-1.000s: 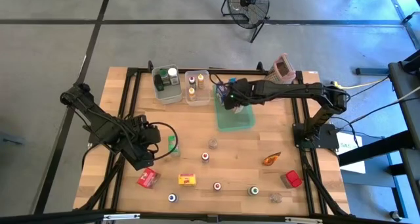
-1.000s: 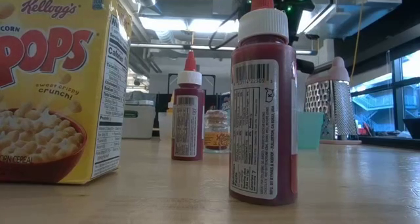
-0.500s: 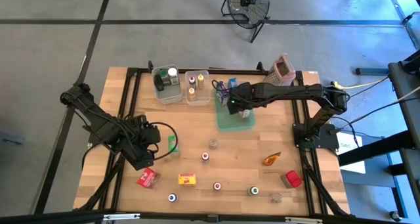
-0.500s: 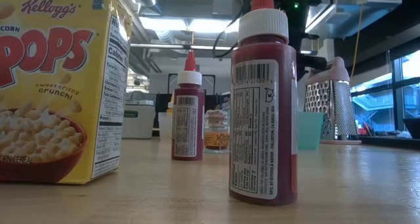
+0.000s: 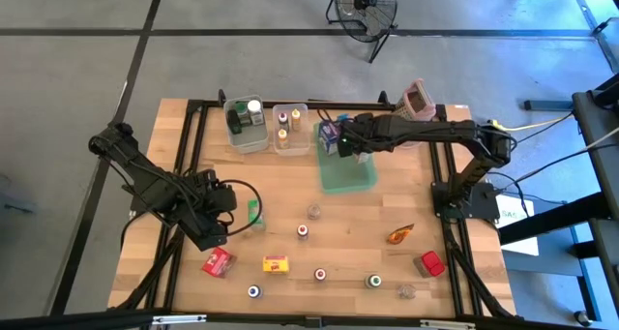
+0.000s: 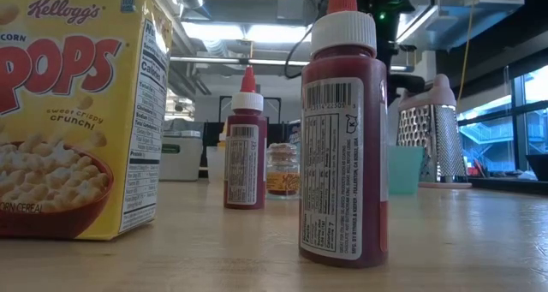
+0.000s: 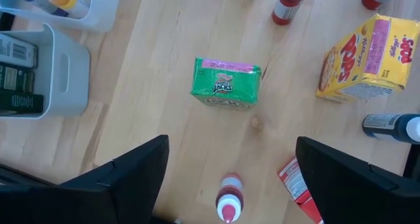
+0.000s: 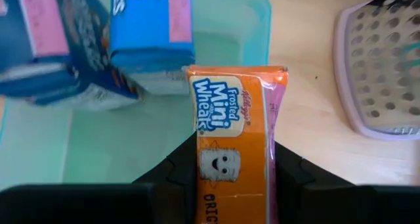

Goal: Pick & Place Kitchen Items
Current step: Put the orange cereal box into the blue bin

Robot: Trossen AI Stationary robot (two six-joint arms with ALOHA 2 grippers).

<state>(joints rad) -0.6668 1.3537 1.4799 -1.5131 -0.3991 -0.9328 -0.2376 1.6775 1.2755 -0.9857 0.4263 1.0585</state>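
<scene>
The right gripper (image 8: 233, 168) is clamped on an orange carton (image 8: 235, 152), one finger on each long side, and holds it over the far end of the green tray (image 5: 353, 180). The grip across the narrow faces looks chosen so the carton can go down on end or flat beside the blue cartons (image 8: 151, 27) already lying in the tray's far end. In the high view the right arm reaches in from the right edge of the table, its wrist over the tray's far rim, just left of the grater (image 5: 417, 100), which stands off the tray at the far right.

The left gripper (image 7: 230, 178) waits over the near left of the table with its fingers wide apart and nothing between them. It looks down on a green carton (image 7: 226, 82) lying flat on the wood, probably the next pick.

Two clear bins (image 5: 245, 127) stand side by side at the far edge, left of the tray. The left one holds dark packets and a white-capped jar; the right one holds small bottles, though their kind is hard to tell.

Loose items are spread across the near half of the table: a yellow carton (image 5: 278, 264), a red packet (image 5: 219, 262), several small capped jars, an orange packet (image 5: 399, 234) and a red carton (image 5: 431, 264) at the right. Much of the sorting appears yet to do.
</scene>
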